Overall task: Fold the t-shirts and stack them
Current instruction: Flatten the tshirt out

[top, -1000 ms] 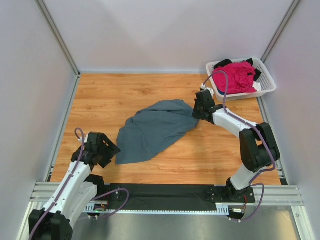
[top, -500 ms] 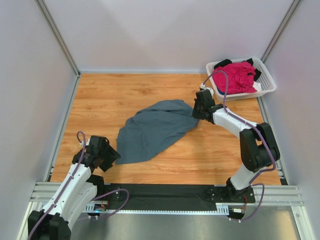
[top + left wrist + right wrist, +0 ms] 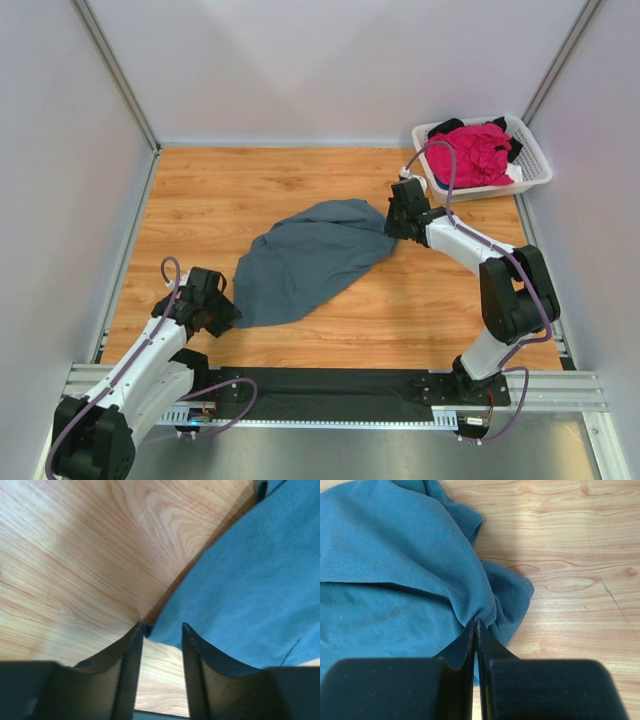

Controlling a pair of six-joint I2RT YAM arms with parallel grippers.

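White arms [image 3: 150, 368], black joints [image 3: 514, 300], purple cables [image 3: 449, 168]

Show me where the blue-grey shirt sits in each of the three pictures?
Top external: the blue-grey t-shirt lies crumpled mid-table, between the two arms.
Left wrist: the blue-grey t-shirt fills the right side, a corner just above the left fingers.
Right wrist: the blue-grey t-shirt fills the left, bunched in the shut right fingers.
Shared landmark: the wooden table under it.

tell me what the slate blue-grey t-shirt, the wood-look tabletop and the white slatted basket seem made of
The slate blue-grey t-shirt: soft knit cloth, likely cotton jersey, matte; fine knit texture, stitched hem and loose folds show. The tabletop: wood-grain surface, perhaps laminate; smooth with slight sheen. The white slatted basket: probably moulded plastic, rigid slotted walls.
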